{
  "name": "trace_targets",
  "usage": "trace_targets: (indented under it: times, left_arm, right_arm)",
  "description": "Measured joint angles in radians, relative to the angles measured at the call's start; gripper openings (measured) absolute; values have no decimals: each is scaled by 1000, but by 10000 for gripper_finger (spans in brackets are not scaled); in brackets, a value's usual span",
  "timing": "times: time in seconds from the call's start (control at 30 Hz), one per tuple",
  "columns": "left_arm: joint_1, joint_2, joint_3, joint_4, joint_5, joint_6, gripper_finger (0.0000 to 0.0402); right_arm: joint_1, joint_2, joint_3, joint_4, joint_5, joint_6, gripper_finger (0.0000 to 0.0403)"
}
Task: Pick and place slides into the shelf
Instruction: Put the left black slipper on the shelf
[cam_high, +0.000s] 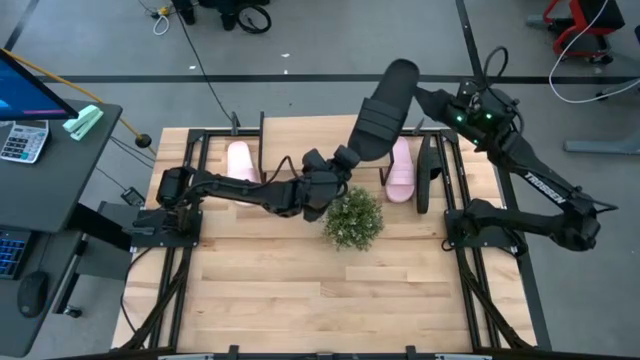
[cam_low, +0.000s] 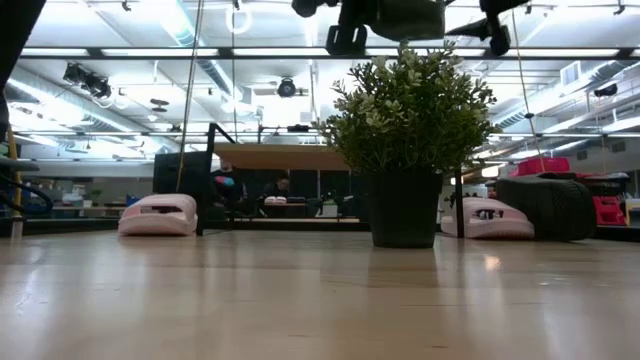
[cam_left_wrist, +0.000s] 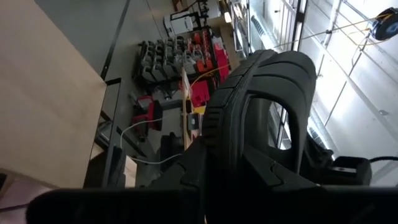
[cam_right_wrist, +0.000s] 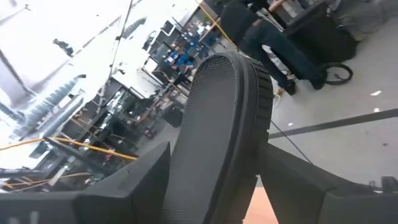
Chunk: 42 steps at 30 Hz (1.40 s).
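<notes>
One black slide (cam_high: 385, 105) is in the air above the table's far middle, footbed side toward the right wrist camera (cam_right_wrist: 221, 124). My left gripper (cam_high: 343, 165) is shut on its lower end and my right gripper (cam_high: 422, 98) is at its upper part. The second black slide (cam_low: 545, 205) stands on the table beside a pink slide (cam_high: 400, 168). The other pink slide (cam_high: 240, 160) lies flat at the far left. The shelf (cam_low: 270, 157) stands at the far edge behind the plant. My left gripper holds the black slide by its lower end (cam_high: 358, 148), coming level from the table's left. The slide rises slanting up and away from the fingers, lifted clear (cam_left_wrist: 261, 112). The fingers themselves hide the place of contact. My right gripper comes at the same slide from the table's right, one finger (cam_right_wrist: 140, 180) on each long edge of the sole (cam_right_wrist: 211, 180). The slide runs along between them, lifted clear. A small gap shows beside the other finger (cam_right_wrist: 311, 186) low down.
A potted plant (cam_high: 352, 218) stands mid-table, just near of the left gripper. Black frame rails run along the table's left (cam_high: 185, 250) and right (cam_high: 465, 270) sides. The near half of the tabletop (cam_high: 320, 300) is bare wood.
</notes>
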Motion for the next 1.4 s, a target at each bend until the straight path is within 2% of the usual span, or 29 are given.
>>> trace_targets:
  times: [0.27, 0.57, 0.77, 0.9, 1.2, 1.4]
  left_arm:
    - [9, 0, 0, -10, 28, 13, 60]
    - [23, 0, 0, -12, 76, 14, 60]
    - [22, 0, 0, -12, 87, 13, 60]
    - [18, 0, 0, -14, 139, 17, 60]
    - [21, 0, 0, -10, 112, 20, 60]
    - [25, 0, 0, -11, 91, 22, 60]
  right_arm:
    - [-41, 54, 0, 101, -3, 24, 229]
    - [-68, 82, 0, 101, -8, 41, 187]
    - [-86, 82, 0, 101, -14, 38, 176]
    - [-86, 82, 0, 101, -17, 41, 172]
    - [-83, 82, 0, 89, -149, 54, 173]
    - [-84, 66, 0, 85, -192, 78, 172]
